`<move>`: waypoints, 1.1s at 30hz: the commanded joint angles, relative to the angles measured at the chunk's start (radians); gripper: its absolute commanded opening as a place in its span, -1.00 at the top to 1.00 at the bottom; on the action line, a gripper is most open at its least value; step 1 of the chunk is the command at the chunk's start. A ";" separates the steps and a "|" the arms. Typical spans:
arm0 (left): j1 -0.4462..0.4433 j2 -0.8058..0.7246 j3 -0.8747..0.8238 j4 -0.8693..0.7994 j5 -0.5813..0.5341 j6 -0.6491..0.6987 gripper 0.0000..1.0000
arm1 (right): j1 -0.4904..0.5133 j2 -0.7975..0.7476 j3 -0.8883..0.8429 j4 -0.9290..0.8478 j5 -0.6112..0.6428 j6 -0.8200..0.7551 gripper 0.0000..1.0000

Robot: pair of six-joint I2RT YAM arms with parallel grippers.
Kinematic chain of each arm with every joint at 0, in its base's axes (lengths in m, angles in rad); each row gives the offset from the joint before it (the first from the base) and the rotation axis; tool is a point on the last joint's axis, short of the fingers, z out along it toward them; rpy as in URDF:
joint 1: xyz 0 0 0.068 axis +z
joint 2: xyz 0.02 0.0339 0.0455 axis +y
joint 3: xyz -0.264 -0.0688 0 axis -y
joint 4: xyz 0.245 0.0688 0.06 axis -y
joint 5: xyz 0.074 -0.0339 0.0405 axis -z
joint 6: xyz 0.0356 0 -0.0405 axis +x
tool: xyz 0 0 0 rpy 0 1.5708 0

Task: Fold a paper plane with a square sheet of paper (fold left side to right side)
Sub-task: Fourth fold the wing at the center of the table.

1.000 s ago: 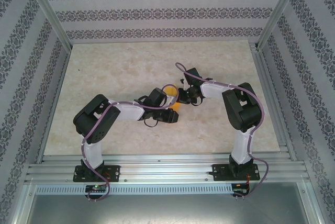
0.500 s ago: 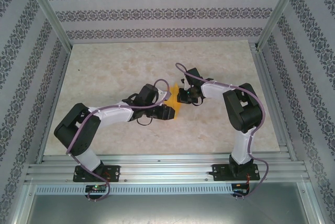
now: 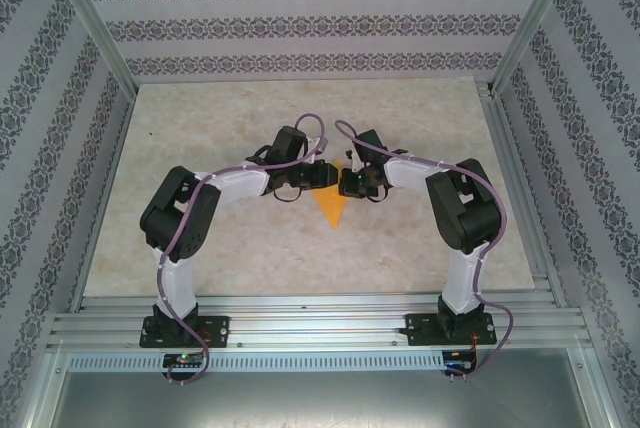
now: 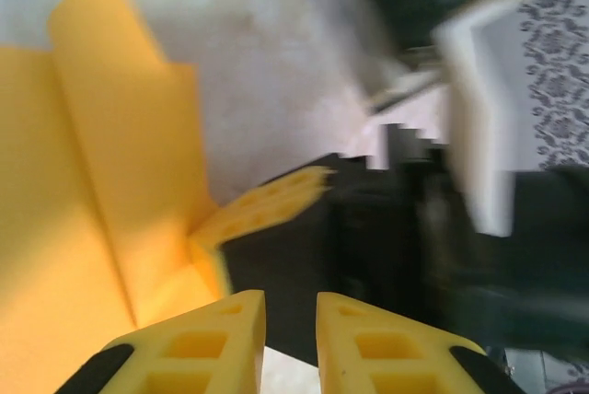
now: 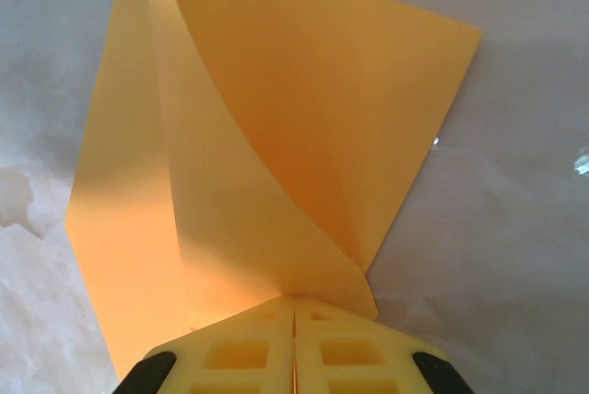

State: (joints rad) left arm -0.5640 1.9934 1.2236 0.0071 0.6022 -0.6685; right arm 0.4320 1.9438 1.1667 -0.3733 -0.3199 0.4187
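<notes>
Right gripper (image 5: 294,318) clamps paper (image 5: 276,155) edge, likely pinning it for folding. Left gripper (image 4: 291,320) is barely open, empty, beside the flap.

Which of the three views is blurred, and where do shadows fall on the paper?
Left wrist view: smeared and blocky on its right half, the paper soft. Right wrist view: sharp, a soft shadow across the paper's lower left fold. Top view: sharp, evenly lit.

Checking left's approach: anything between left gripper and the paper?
Nothing visible. The paper lies just ahead-left of the left gripper. Straight ahead sits the right gripper, shut on the paper's edge.
</notes>
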 commanded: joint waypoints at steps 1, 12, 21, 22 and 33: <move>-0.001 0.045 0.033 0.019 0.006 -0.060 0.59 | 0.008 0.041 -0.019 0.002 0.025 -0.015 0.85; -0.004 0.120 0.028 0.014 -0.001 -0.109 0.69 | 0.014 0.038 -0.013 0.008 0.014 -0.013 0.85; -0.016 0.161 0.030 -0.062 -0.069 -0.092 0.69 | 0.004 -0.061 0.001 0.014 -0.011 -0.009 0.69; -0.016 0.162 0.026 -0.063 -0.072 -0.093 0.70 | 0.000 -0.077 0.000 0.015 -0.013 -0.009 0.67; -0.017 0.150 0.009 -0.073 -0.094 -0.089 0.72 | 0.030 -0.321 -0.211 0.099 -0.100 0.067 0.56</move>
State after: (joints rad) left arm -0.5705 2.1132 1.2465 -0.0006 0.5705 -0.7689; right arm 0.4328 1.6489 1.0481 -0.3408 -0.3508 0.4313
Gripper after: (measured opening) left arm 0.140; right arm 0.238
